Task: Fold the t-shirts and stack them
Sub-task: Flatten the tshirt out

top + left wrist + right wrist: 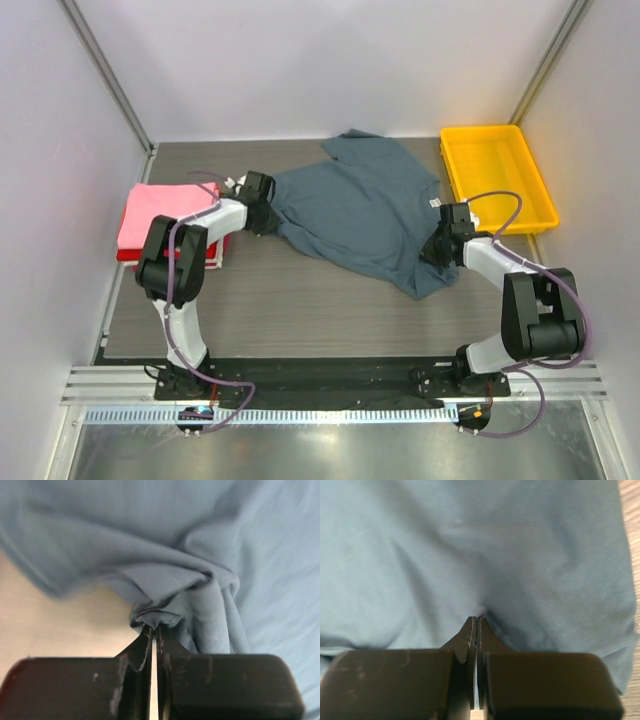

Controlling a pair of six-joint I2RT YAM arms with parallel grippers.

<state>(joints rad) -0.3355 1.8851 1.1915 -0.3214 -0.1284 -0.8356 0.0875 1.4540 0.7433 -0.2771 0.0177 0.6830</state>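
Note:
A slate blue-grey t-shirt (365, 210) lies rumpled and spread across the middle of the table. My left gripper (268, 213) is shut on a bunched fold at its left edge; in the left wrist view the cloth (175, 605) gathers at the fingertips. My right gripper (436, 247) is shut on the shirt's right edge; in the right wrist view the cloth (480, 555) puckers at the closed tips. A folded pink t-shirt (163, 214) lies on a folded red one (128, 255) at the left. A folded white layer shows under the red.
A yellow plastic tray (497, 178) stands at the back right, close to the right arm. White walls close in the table on three sides. The arm bases sit on a black plate at the near edge.

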